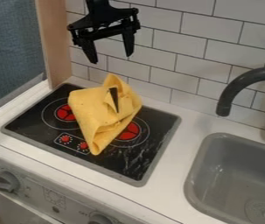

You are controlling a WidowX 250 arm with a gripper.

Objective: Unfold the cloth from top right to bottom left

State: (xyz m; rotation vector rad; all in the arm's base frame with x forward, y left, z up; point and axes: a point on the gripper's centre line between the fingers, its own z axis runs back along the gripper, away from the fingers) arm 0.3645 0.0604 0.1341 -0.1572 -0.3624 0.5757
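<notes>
Left of the pincer (110, 58) stands a wooden post (52, 39), cut off at the top. Far below it, a knob (7, 181) fronts the counter (184, 127). The pincer is released, fingers spread, its arm cut off above. Beneath and apart from it, the yellow cloth (90, 109) lies bunched on the stove (140, 162), hiding parts of both burners; its inner folds are hard to follow, and a dark strip (114, 99) there is unclear. Right of the pincer and lower, the tap (234, 87) and sink (216, 175) run out of view.
</notes>
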